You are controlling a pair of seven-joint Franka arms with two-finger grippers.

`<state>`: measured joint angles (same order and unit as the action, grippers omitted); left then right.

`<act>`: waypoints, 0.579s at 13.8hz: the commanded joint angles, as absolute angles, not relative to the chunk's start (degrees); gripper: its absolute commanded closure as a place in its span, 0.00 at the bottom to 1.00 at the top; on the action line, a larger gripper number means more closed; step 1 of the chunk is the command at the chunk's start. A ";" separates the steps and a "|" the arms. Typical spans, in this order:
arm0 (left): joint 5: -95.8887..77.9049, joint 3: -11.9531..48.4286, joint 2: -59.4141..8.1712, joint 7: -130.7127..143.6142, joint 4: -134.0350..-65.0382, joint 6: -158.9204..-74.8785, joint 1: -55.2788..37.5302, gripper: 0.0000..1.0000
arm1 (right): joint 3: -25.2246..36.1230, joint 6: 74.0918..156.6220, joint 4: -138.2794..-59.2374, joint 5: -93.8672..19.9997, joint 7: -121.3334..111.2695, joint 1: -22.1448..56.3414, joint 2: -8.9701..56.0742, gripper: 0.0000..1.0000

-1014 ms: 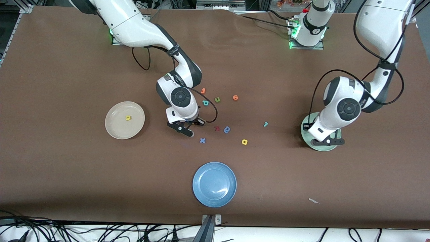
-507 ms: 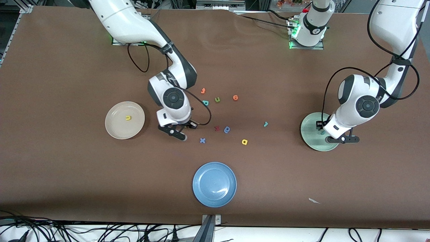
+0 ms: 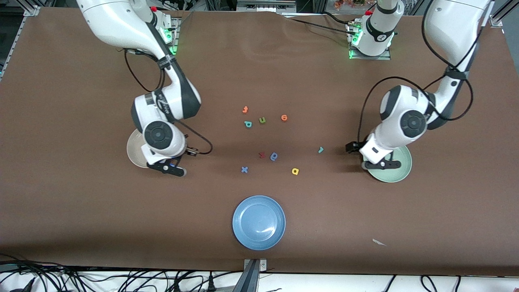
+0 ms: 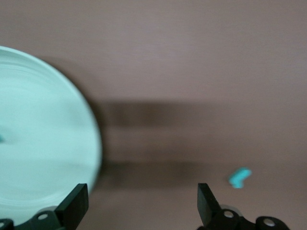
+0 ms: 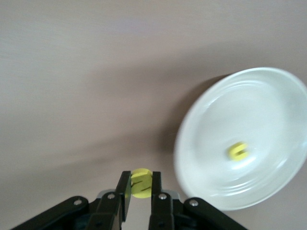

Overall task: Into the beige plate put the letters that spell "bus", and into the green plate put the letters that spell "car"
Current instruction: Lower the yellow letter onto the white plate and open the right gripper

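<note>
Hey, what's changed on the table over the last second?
The right gripper, shut on a yellow letter, carried it from the loose letters to the beige plate. The left gripper opened and moved off the green plate toward the teal r. The loose letters stayed put.

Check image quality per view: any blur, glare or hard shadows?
Front view: sharp, a glare streak on the blue plate. Left wrist view: soft throughout, green plate smeared, a dark shadow band on the table beside it. Right wrist view: beige plate rim blurred, the held yellow letter fairly crisp.
</note>
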<state>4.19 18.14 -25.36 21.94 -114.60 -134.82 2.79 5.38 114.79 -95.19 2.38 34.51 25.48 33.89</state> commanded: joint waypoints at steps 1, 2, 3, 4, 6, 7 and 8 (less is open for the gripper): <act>2.99 17.84 -28.81 30.91 -112.94 -140.33 -2.01 0.01 | 9.04 122.04 -108.06 1.32 25.17 25.84 27.00 0.95; 3.08 17.84 -29.96 33.29 -112.94 -142.28 -3.50 0.01 | 10.44 126.43 -112.89 0.80 22.09 25.67 25.24 0.95; 3.34 17.84 -30.75 35.92 -112.85 -143.51 -4.82 0.02 | 11.33 130.56 -117.03 -0.69 19.36 25.66 23.92 0.95; 3.86 17.58 -31.63 38.47 -112.85 -144.66 -6.14 0.02 | 11.42 133.30 -120.20 -2.53 17.94 25.66 23.38 0.94; 5.00 17.49 -33.22 39.81 -112.76 -145.81 -7.12 0.03 | 11.51 134.82 -121.38 -3.08 17.75 25.66 23.29 0.60; 5.27 17.40 -33.57 40.42 -112.68 -145.81 -7.21 0.06 | 11.51 134.56 -120.94 -3.08 17.67 25.66 23.29 0.21; 5.36 17.40 -33.75 40.60 -112.76 -145.81 -7.56 0.07 | 11.51 133.60 -120.50 -3.08 17.67 25.66 22.94 0.15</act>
<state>4.28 18.08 -32.80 39.26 -114.17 -145.87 -6.93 11.57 133.96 -119.14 -1.71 19.13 25.40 25.77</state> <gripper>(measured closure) 0.057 0.639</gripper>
